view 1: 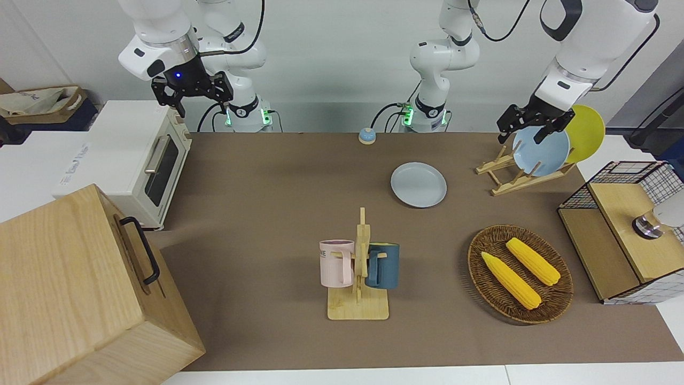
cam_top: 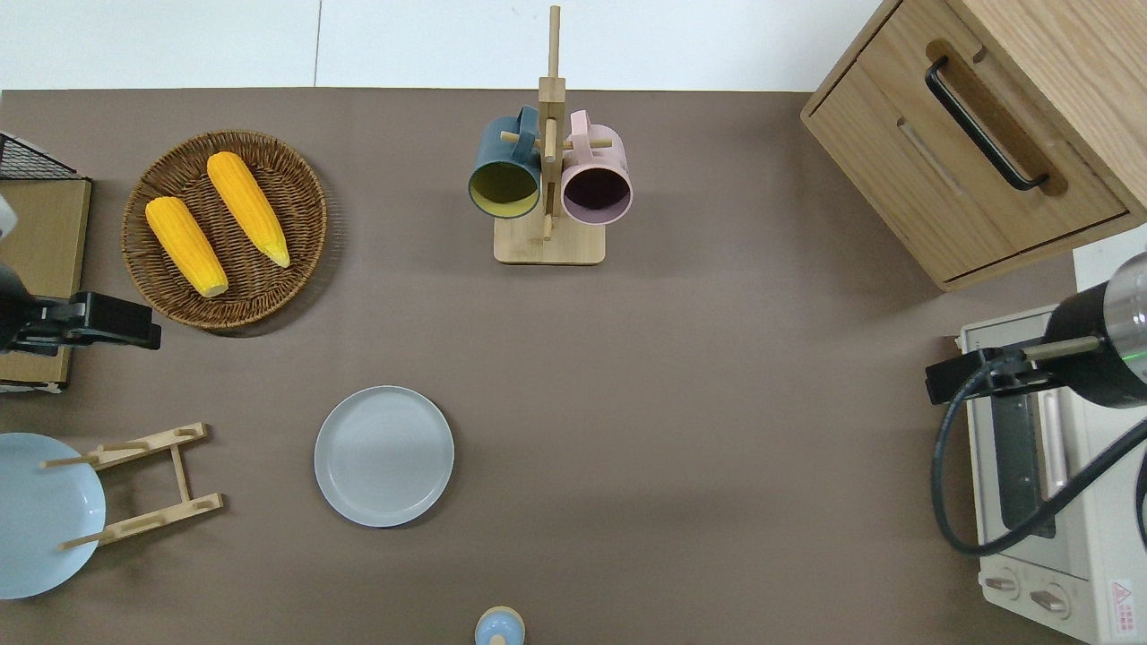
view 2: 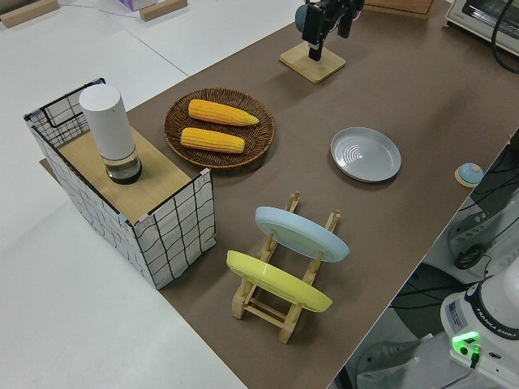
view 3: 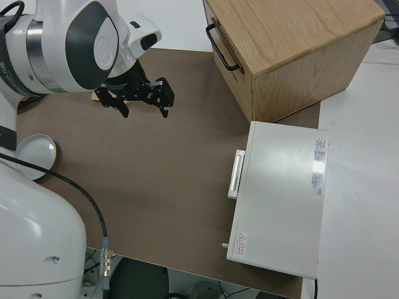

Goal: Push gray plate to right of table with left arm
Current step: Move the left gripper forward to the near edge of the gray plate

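Currently the left arm's black two-finger gripper (view 1: 528,122) hangs in the air with fingers spread, holding nothing, at the left arm's end of the matte brown table (cam_top: 681,430), well apart from the round, shallow, pale gray plate (cam_top: 383,455). That plate lies flat between the wooden plate rack (cam_top: 148,484) and table centre, nearer the robots than the woven wicker basket (cam_top: 224,228). Right arm parked, gripper (view 1: 191,91) open.

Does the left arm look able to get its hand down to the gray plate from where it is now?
Probably yes. The left hand hangs in the air, open, toward its own end of the table, and the gray plate lies flat on bare table. The plate rack stands beside the plate, apart from it.
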